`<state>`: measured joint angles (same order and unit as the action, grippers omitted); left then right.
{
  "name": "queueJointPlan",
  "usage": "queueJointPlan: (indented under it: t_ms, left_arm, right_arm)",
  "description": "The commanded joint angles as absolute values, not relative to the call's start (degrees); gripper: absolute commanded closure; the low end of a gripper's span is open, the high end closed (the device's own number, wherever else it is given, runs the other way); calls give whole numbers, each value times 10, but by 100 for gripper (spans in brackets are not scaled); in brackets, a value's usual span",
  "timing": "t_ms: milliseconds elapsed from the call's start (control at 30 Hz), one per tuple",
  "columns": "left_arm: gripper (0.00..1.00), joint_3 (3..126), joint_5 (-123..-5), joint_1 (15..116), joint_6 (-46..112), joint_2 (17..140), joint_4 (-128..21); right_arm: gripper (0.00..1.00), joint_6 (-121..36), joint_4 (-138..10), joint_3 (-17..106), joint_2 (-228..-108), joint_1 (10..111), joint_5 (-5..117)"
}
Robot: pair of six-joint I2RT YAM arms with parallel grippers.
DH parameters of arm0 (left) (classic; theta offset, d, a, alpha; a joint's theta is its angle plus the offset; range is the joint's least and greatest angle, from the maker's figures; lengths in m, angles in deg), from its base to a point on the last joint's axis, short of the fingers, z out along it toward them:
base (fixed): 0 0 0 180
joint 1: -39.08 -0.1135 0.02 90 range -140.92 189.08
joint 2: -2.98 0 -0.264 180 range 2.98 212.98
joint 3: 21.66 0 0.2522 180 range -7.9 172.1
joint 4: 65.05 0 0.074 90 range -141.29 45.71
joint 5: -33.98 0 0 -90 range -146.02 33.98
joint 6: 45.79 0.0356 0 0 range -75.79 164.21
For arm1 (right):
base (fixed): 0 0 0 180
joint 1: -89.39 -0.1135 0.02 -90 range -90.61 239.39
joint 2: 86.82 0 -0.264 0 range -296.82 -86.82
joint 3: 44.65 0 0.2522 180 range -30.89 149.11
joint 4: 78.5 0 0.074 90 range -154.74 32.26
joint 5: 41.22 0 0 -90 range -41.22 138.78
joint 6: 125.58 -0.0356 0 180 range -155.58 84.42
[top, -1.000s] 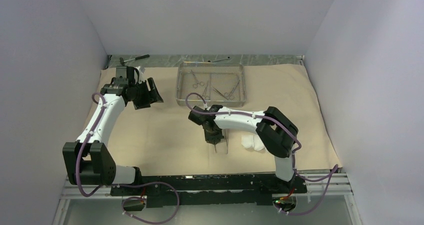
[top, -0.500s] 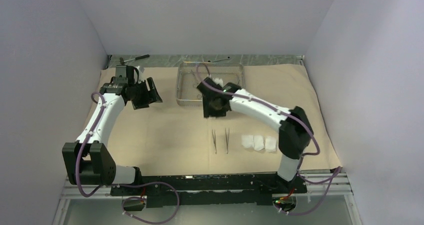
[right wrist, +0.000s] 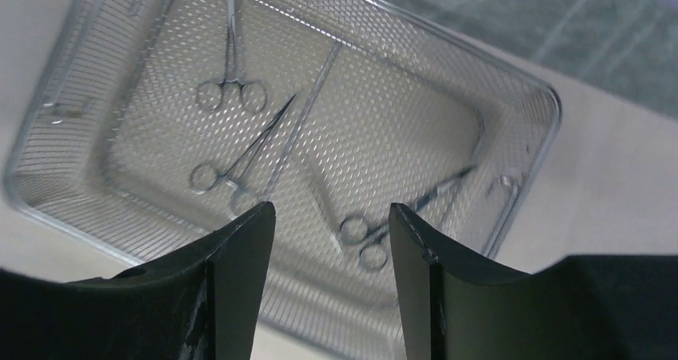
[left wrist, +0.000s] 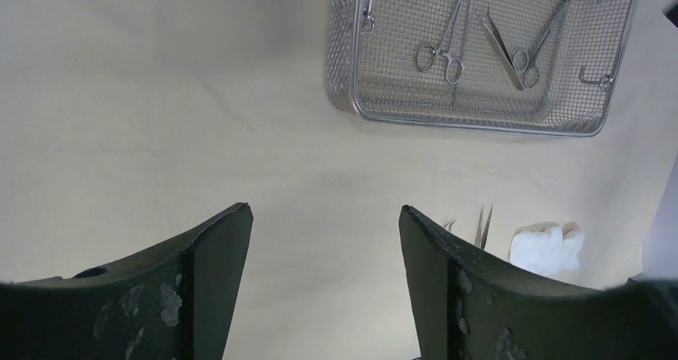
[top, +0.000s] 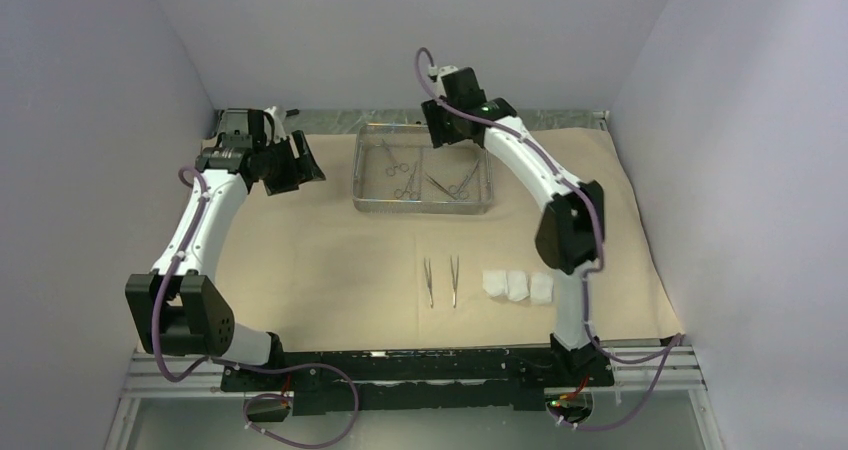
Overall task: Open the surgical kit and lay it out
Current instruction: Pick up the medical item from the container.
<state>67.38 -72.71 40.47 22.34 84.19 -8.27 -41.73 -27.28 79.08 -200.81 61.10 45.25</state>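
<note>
1. nearest the arms, the wrap sheet point(top: 300, 270) is already unfolded and lies flat over most of the table point(top: 330, 120). the opening part of the job looks done to me.
2. on the near middle of the sheet, two tweezers point(top: 428, 282) lie side by side with their points away from the arms. just to their right, three white gauze pads point(top: 517, 286) sit in a neat row, close together. i'd count both as laid out.
3. further back, in the middle, the wire-mesh tray point(top: 357, 175) rests on the sheet, well apart from the tweezers. several silver ring-handled clamps point(top: 408, 173) lie loose inside it, some crossing one another. from the right wrist view i count at least three.
4. at about the same depth on the left, the left tool point(top: 290, 165) hangs above bare sheet. its fingers are spread wide and there is nothing between them.
5. furthest back, the right tool point(top: 445, 120) is raised over the tray's far edge and looks down into the mesh. its fingers point(right wrist: 240, 240) are well apart and it holds nothing.
6. as i judge it, the task is past halfway. what remains is to lift the clamps out one at a time and set them in line on the sheet. there is room near the tweezers, and the tray may then be left empty.
</note>
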Motion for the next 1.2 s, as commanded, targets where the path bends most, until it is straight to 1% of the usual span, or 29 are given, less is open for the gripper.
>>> queueJointPlan:
  t_ms: [0, 67, 200, 300, 400, 567, 967, 1000, 1067, 1133, 1167]
  left_arm:
    - [26, 688, -724, 407, 240, 847, -92]
    - [26, 683, -716, 407, 239, 849, -101]
    - [26, 679, -705, 407, 228, 855, -120]
    - [26, 678, -703, 407, 220, 864, -130]
    - [26, 681, -706, 408, 218, 878, -131]
    - [27, 692, -710, 407, 226, 902, -121]
    - [26, 710, -701, 406, 254, 926, -99]
    - [26, 710, -701, 407, 253, 927, -100]
    - [27, 712, -701, 407, 249, 929, -99]
    - [27, 714, -700, 407, 246, 925, -101]
    - [27, 714, -698, 407, 247, 921, -105]
  right_arm:
    - [42, -286, -184, 910, -2120, 605, 473]
    - [45, -273, -176, 928, -2145, 610, 483]
    - [48, -266, -164, 942, -2174, 614, 541]
    - [50, -260, -160, 933, -2187, 614, 559]
    - [52, -254, -149, 927, -2202, 614, 555]
    - [53, -257, -152, 926, -2223, 614, 548]
    - [64, -258, -162, 931, -2261, 614, 532]
    - [66, -261, -163, 931, -2262, 615, 530]
    - [74, -269, -167, 930, -2260, 615, 530]
    - [86, -275, -171, 932, -2251, 614, 529]
    - [93, -275, -174, 931, -2246, 614, 528]
